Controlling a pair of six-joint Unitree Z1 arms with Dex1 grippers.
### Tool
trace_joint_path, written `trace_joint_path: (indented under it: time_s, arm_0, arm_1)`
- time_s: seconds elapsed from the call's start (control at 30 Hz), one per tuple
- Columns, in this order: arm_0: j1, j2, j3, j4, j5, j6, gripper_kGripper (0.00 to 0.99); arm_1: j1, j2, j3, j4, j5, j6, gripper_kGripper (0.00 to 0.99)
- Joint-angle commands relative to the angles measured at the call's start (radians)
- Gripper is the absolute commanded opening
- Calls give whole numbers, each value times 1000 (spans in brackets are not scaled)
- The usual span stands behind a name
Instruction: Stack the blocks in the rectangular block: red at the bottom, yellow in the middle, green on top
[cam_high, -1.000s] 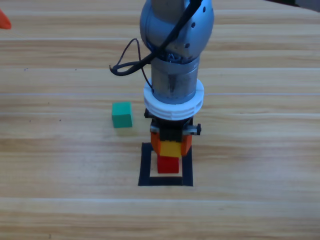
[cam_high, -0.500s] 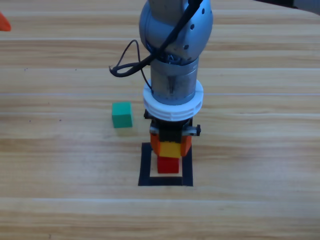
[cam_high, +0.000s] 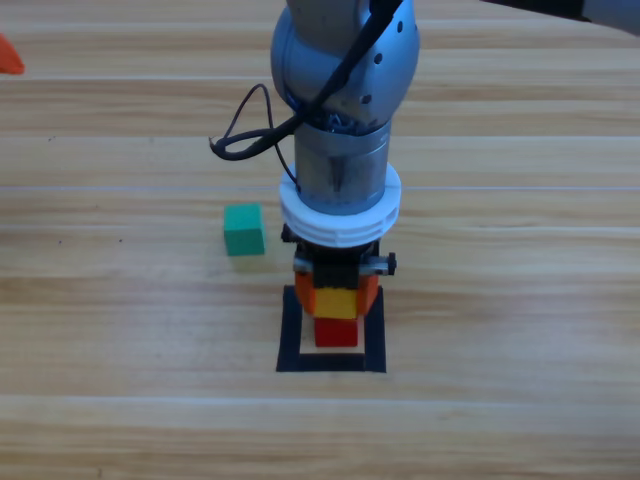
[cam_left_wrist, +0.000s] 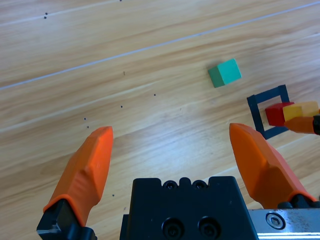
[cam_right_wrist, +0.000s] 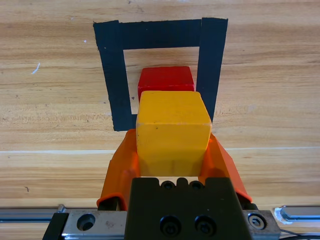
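Observation:
My right gripper (cam_high: 338, 297) is shut on the yellow cube (cam_high: 338, 302), held above the far side of the black tape rectangle (cam_high: 292, 330). The red cube (cam_high: 337, 333) rests inside that rectangle, just in front of and below the yellow one. From the right wrist, the yellow cube (cam_right_wrist: 172, 131) sits between the orange jaws, with the red cube (cam_right_wrist: 165, 79) partly hidden behind it inside the tape rectangle (cam_right_wrist: 115, 75). The green cube (cam_high: 243, 229) lies on the table left of the rectangle. My left gripper (cam_left_wrist: 175, 150) is open with nothing in it, far from the blocks, and sees the green cube (cam_left_wrist: 225, 73).
Only an orange tip of the left gripper (cam_high: 8, 55) shows at the top left edge of the high view. A black cable (cam_high: 245, 135) loops off the right arm above the green cube.
The right arm has shifted slightly to the left with the yellow cube still in its jaws. The red and green cubes have not moved.

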Motion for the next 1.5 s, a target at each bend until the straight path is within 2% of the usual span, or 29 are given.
trace_joint_path:
  time_s: [0.03,0.07,0.1,0.3,0.47,0.53,0.63,0.77,0.87,0.9,0.97,1.0,1.07,1.1,1.17,1.33,1.5]
  arm_0:
    - [-14,-10,21,-15,11,-16,990]
    - [-14,-10,21,-15,13,-16,990]
    - [-14,-12,21,-15,13,-17,990]
    - [-18,-14,19,-15,13,-20,990]
    - [-64,-9,-25,-15,44,-43,990]
    - [-84,11,-70,-8,54,-48,990]
    - [-115,75,-155,9,65,-60,990]
    - [-328,315,-502,241,254,-224,990]
    - [-463,471,-692,381,341,-385,990]
    - [-495,516,-726,410,355,-439,990]
    - [-554,591,-744,436,378,-553,990]
    - [-589,625,-744,439,393,-609,989]
    - [-644,687,-741,443,424,-711,985]
    - [-663,717,-741,443,430,-746,977]
    - [-686,770,-749,443,439,-801,973]
    - [-699,847,-766,443,470,-878,969]
    - [-686,908,-781,443,476,-878,957]
  arm_1:
    - [25,98,-22,9,1,-16,824]
    - [25,96,-24,9,0,-18,971]
    - [25,95,-25,9,0,-18,989]
    - [25,41,-27,9,-17,-36,990]
    - [25,-128,-24,9,-83,-64,990]
    - [25,-229,-27,9,-131,-108,990]
    - [31,-381,-28,9,-241,-229,989]
    - [29,-496,29,5,-353,-404,989]
    - [-4,-565,188,-46,-381,-502,989]
    - [-26,-612,295,-109,-378,-539,989]
    - [-61,-754,585,-325,-325,-625,989]
    - [-96,-867,785,-500,-244,-693,989]
    - [-162,-1109,1201,-908,-28,-857,986]
    - [-162,-1178,1302,-994,-9,-907,985]
    - [-159,-1241,1401,-1046,23,-983,985]
    - [-159,-1212,1455,-1055,138,-1121,985]
    - [-159,-1140,1451,-1051,176,-1173,985]
